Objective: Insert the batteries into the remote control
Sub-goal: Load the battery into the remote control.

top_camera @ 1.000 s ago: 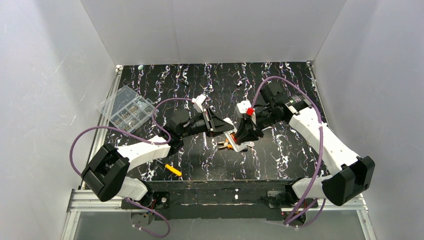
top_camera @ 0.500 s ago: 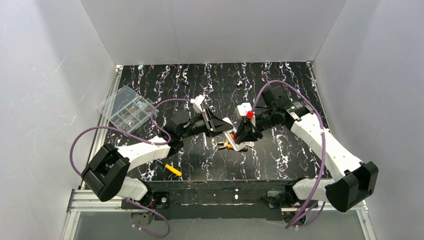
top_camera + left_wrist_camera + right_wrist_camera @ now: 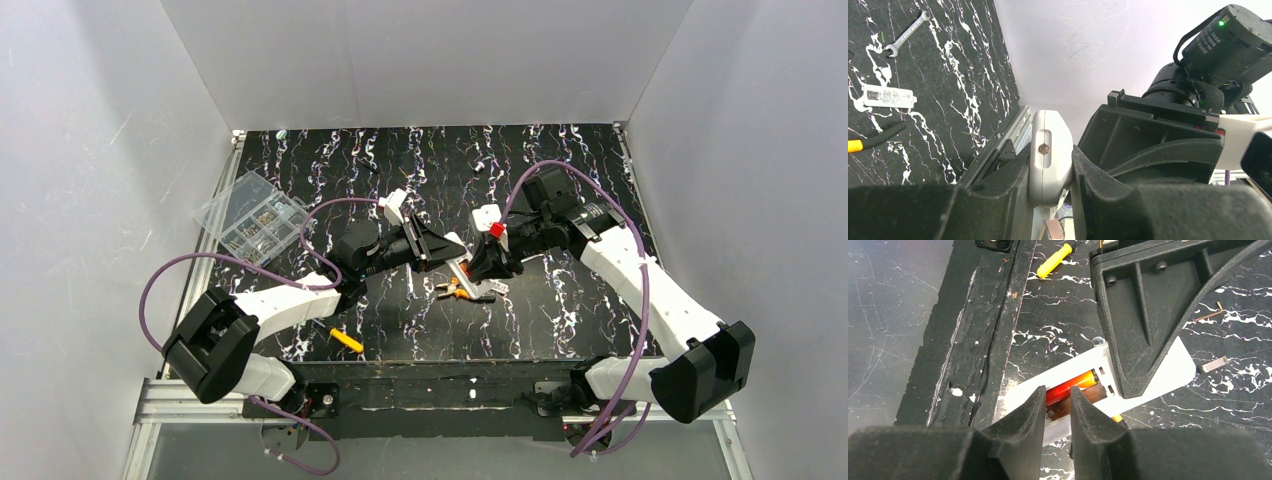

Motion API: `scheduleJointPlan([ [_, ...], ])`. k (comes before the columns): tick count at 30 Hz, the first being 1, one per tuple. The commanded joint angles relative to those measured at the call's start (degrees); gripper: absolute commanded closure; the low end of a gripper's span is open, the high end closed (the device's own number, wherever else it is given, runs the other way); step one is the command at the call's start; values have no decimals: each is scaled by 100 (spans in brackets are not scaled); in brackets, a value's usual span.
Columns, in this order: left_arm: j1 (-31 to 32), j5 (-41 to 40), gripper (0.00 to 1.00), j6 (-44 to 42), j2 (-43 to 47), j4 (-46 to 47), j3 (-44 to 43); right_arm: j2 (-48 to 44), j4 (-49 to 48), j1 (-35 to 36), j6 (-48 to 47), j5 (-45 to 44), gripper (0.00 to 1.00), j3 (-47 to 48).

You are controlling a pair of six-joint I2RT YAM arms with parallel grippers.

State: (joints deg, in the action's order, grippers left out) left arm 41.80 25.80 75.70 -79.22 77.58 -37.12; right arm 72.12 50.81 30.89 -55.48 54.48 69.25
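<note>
Robotics lab cell: white panel walls (image 3: 430,60) box in black marbled table (image 3: 330,160), alu rail frame (image 3: 185,398) at near edge, clear parts box (image 3: 255,215).

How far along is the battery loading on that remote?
Partway. The left gripper clamps the remote control with its recess open, and one red-orange battery lies in it. The right gripper is at the recess over what looks like a second battery; whether that one is seated I cannot tell. Seating it is left.

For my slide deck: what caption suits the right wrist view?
Right gripper, jaws slightly apart, over an orange battery in the remote control held by left gripper.
</note>
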Motion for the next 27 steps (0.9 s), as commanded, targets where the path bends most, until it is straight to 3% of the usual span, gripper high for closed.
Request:
scheduleJointPlan([
  [1,117,58,100,320,366,1079,-376,175,-86,110,-97,-40,70,-40],
  [6,112,144,100,190,331,1079,-346,92,21,110,-90,63,68,87],
  [12,114,265,100,106,255,1079,-250,-403,-4,110,116,327,55,341],
  [17,110,388,100,49,181,1078,-258,-996,-371,110,469,849,51,469],
  [19,109,455,100,5,187,1079,-247,-1324,-840,110,736,991,51,349],
  [22,110,525,100,-50,213,1082,-198,-1974,-2397,110,1703,687,51,-393],
  [27,109,601,100,-108,389,1076,-39,-2620,-4388,110,3484,-1124,47,-1405],
])
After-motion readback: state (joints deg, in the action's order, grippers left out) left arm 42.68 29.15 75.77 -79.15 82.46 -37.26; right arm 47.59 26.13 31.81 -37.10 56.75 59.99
